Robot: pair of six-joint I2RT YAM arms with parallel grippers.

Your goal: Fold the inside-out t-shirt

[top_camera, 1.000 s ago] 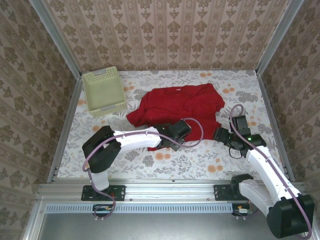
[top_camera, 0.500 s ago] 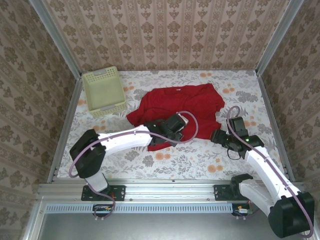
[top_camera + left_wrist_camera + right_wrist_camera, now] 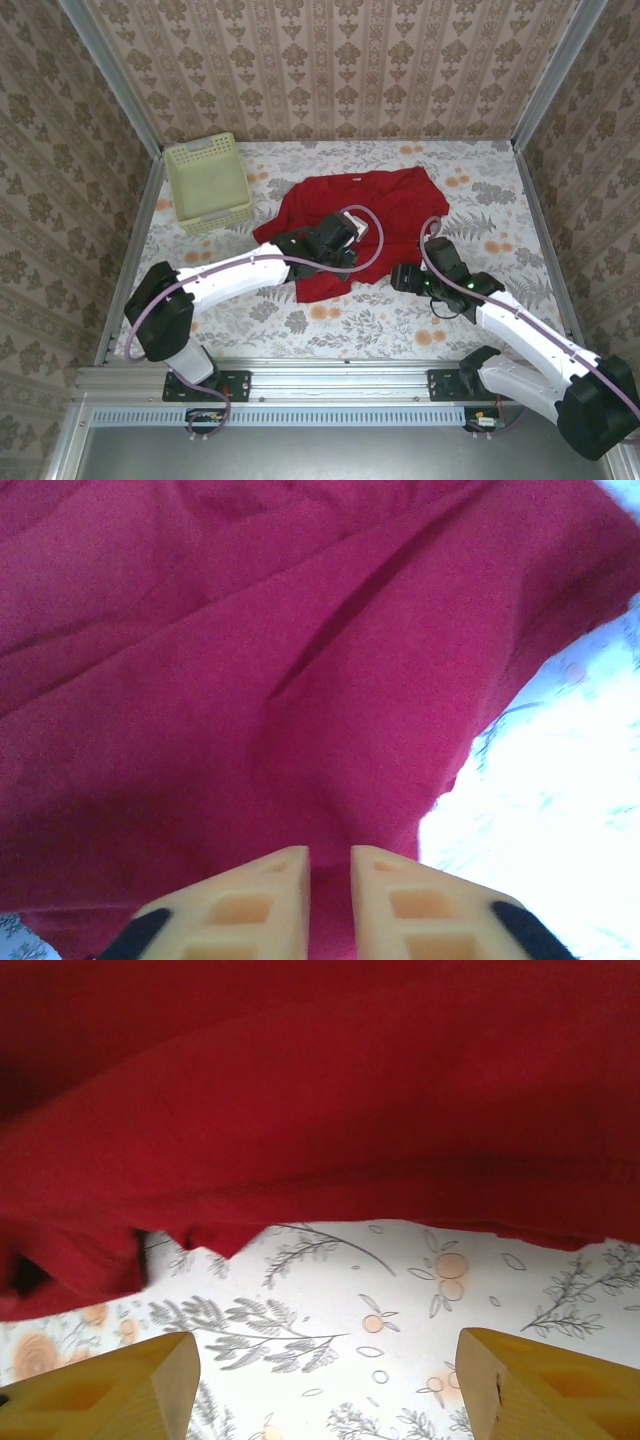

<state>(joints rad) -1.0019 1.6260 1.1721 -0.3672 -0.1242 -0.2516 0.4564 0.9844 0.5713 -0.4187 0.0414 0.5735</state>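
Top external view: red inside-out t-shirt [image 3: 385,205] lies rumpled mid-bench, both arms at its near edge.
Left claw [image 3: 330,855] sits raised over the cloth with just a slim gap between its fingers, red showing in the gap, honestly can't tell if it's pinching any. Right claw [image 3: 325,1342] is spread wide over bare floral bench [image 3: 400,330], just short of the wavy near hem. Basket [image 3: 208,185] sits back-left, apart from the shirt. Plenty of free bench along the front and right side.

Red t-shirt [image 3: 398,205], rumpled, spread loosely
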